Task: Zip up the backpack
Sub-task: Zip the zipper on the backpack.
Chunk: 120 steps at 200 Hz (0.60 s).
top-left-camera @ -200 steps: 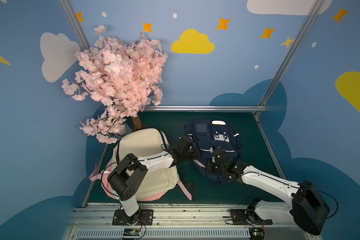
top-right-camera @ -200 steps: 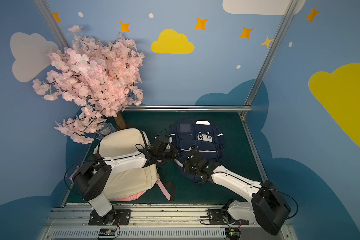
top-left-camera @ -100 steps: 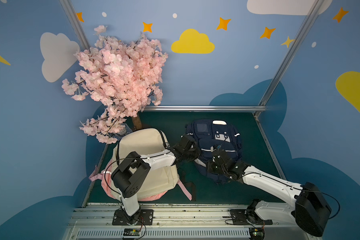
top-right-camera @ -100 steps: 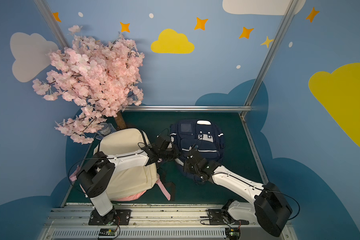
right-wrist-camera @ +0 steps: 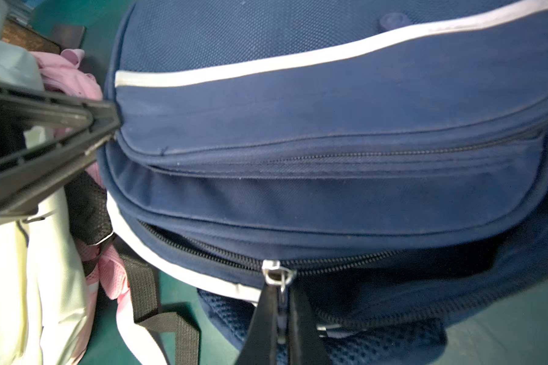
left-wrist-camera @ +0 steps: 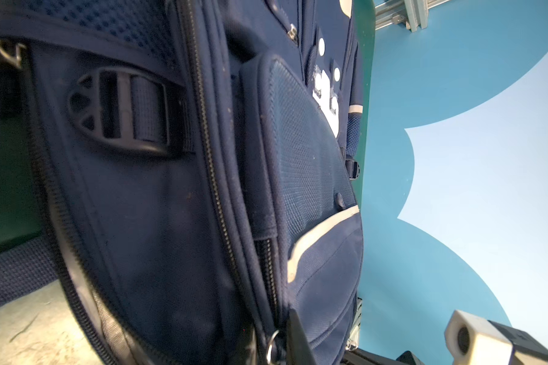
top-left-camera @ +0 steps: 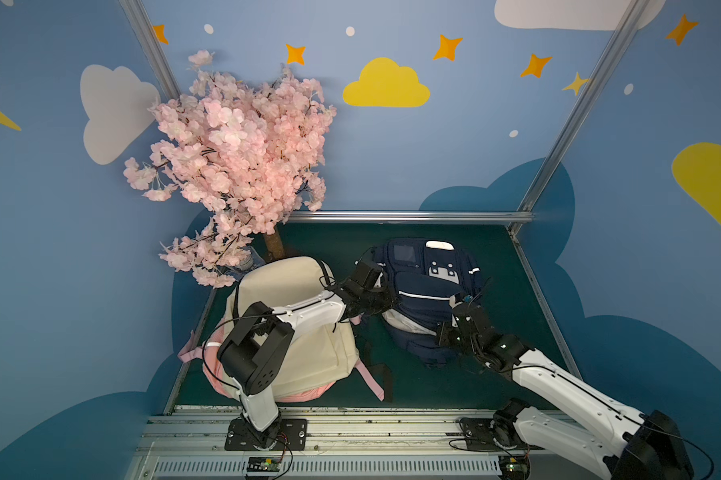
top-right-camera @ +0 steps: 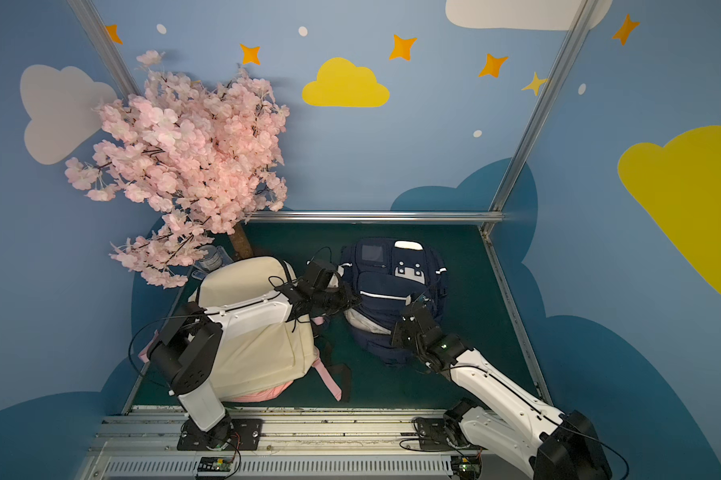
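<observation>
Currently: navy backpack [top-left-camera: 425,291] lying on green table [top-left-camera: 496,257], left tool [left-wrist-camera: 274,344] pinching its side seam, right tool [right-wrist-camera: 280,303] clamped on zipper pull [right-wrist-camera: 277,271], main zip [right-wrist-camera: 345,265] apparently only partly closed, gaping stretch yet to run.

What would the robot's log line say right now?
step: zipping | left gripper: pinching navy backpack side | right gripper: pinching zipper pull | main zipper: partly open

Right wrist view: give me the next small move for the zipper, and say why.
Probably draw the zipper pull a little along the track toward the left gripper. The right gripper is shut on the pull, the left gripper pinches the navy backpack at its edge, which should brace it, and white lining shows in the gap between them.
</observation>
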Available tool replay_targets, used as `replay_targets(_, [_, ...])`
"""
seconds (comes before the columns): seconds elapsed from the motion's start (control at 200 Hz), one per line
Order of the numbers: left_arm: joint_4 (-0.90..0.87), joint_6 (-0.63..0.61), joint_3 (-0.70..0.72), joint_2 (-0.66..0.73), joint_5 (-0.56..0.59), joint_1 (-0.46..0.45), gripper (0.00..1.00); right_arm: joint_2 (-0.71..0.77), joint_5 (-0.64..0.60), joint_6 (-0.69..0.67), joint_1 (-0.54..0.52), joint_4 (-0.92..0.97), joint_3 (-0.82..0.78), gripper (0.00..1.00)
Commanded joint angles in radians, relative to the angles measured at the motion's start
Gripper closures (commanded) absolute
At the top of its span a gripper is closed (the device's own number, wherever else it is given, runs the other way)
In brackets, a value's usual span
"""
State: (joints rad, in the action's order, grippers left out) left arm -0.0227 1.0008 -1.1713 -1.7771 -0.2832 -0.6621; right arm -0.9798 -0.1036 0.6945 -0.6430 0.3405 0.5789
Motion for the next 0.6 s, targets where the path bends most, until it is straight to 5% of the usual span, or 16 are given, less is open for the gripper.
replay_targets(0.0, [-0.037,-0.058,-0.088,-0.056,0.090,0.045,0.96,0.007,0.052,-0.009,-0.001,-0.038,-0.002,1.00])
replay_targets(0.325, [-0.065,-0.046,-0.024,0.003,0.121,-0.013,0.42,-0.230,0.102,0.025,-0.086,-0.188,0.148,1.00])
replay_targets(0.596, [-0.027,0.000,0.115,0.109,0.150,-0.068,0.33,-0.370,0.151,0.023,-0.141,-0.209,0.243,1.00])
